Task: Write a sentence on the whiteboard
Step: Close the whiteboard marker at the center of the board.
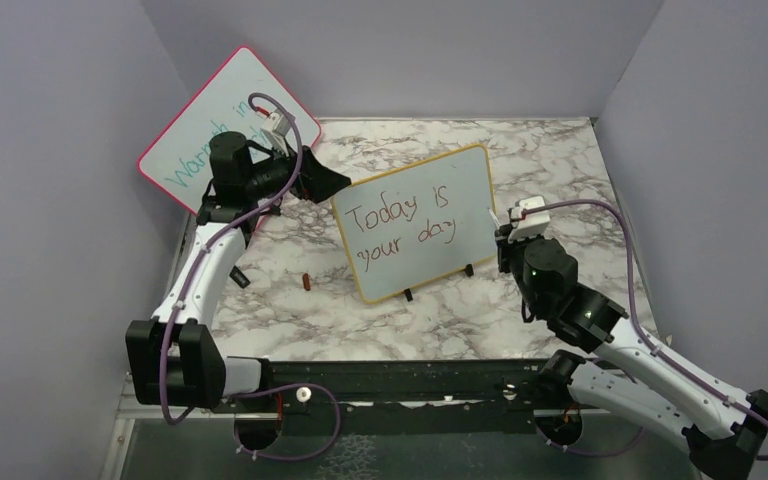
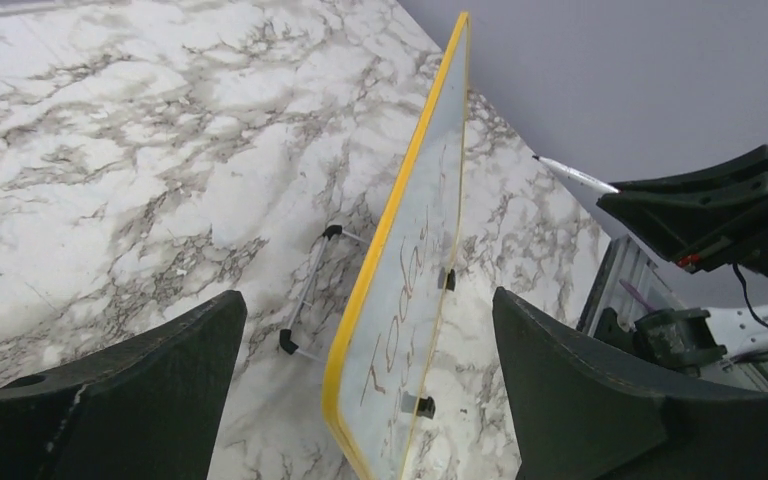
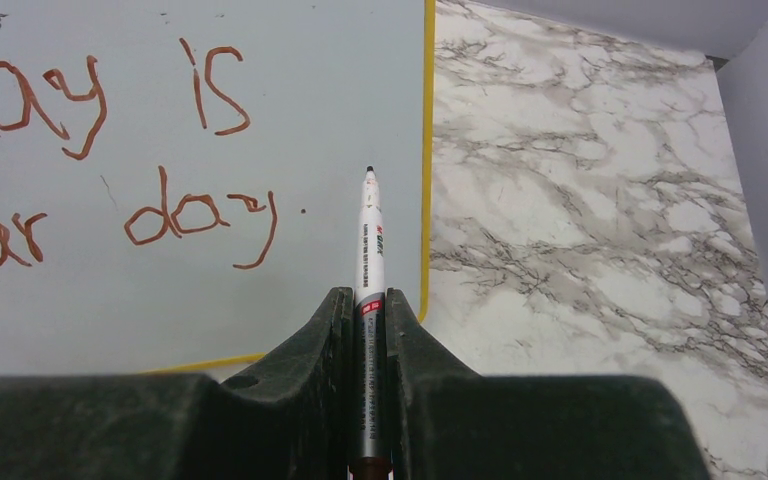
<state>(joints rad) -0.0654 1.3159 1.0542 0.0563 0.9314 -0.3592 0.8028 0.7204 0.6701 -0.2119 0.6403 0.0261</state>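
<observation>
Right now, your whiteboard (image 1: pixel 415 220) stands on its black feet near the middle of the tabletop (image 1: pixel 560 150), tilted back, its face toward the near edge. The sentence (image 1: pixel 400 226) reads "Today is" over "your day" in red-brown strokes. Your right hand (image 3: pixel 368 300) is clamped on a white marker (image 3: pixel 370 235) at the board's right side. The tip points at the board just inside the yellow frame, and in the left wrist view it looks clear of the surface. Your left hand (image 1: pixel 332 182) hangs wide open and holds nothing, beside the board's left edge. A pink-framed board (image 1: pixel 222 125) leans in the far left corner.
</observation>
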